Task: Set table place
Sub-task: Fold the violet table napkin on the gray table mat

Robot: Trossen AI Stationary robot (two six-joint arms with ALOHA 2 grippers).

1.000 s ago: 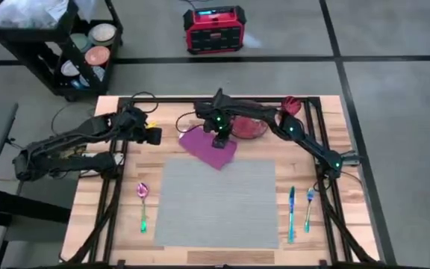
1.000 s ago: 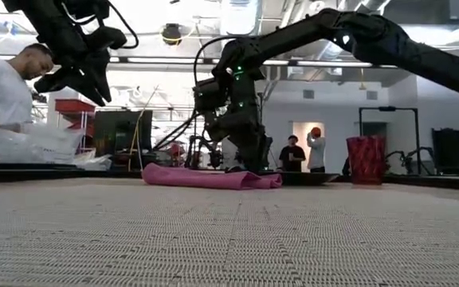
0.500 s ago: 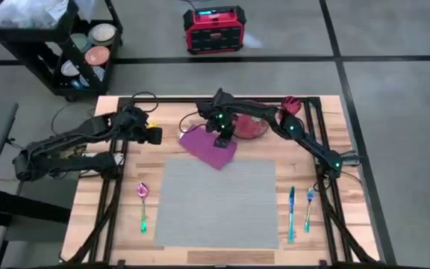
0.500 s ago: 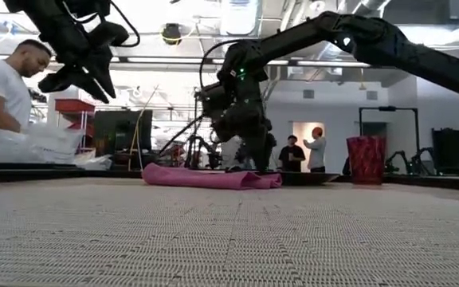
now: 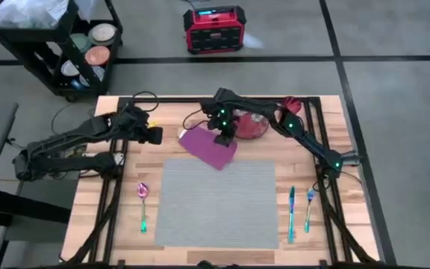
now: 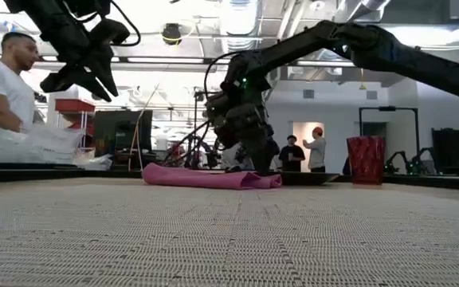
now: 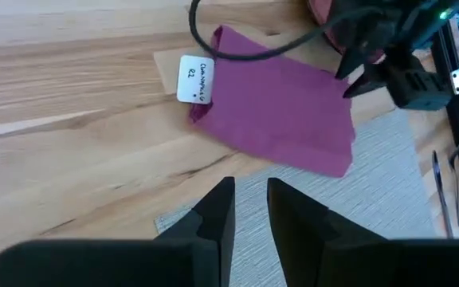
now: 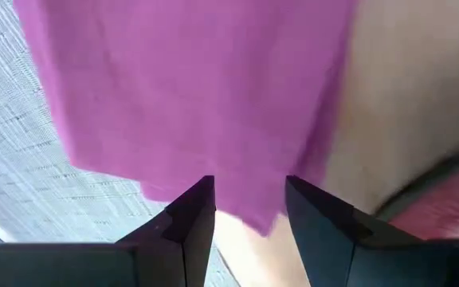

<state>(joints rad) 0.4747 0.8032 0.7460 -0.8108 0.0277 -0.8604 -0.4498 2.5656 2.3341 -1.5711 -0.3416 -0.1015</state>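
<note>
- Now your right gripper [image 5: 225, 140] is hanging just above the far right edge of the magenta napkin [image 5: 209, 146], with its fingers [image 8: 183, 227] parted and nothing between them.
- Compared with a second ago, this gripper is sitting a little farther back and to the right, closer to the red plate [image 5: 251, 127]; in the low view it is still down at the cloth.
- The napkin is not moving in this time. It is lying flat and folded, one corner resting over the far edge of the grey placemat [image 5: 216, 202], the rest on the table [image 5: 170, 153].
- You can read this as an approach: the napkin is not yet picked up and the arm is lining up, probably to grasp it. This is only my judgement.
- Your left gripper [image 5: 154, 136] is waiting over the far left of the table, holding nothing; its fingers [image 7: 216, 215] are showing only a narrow gap.
- The placemat is lying in the middle near part of the table, still bare. One spoon [image 5: 143, 205] is lying to its left, and two more pieces of cutlery [image 5: 298, 209] to its right.
- Most of the setting is still to do.
</note>
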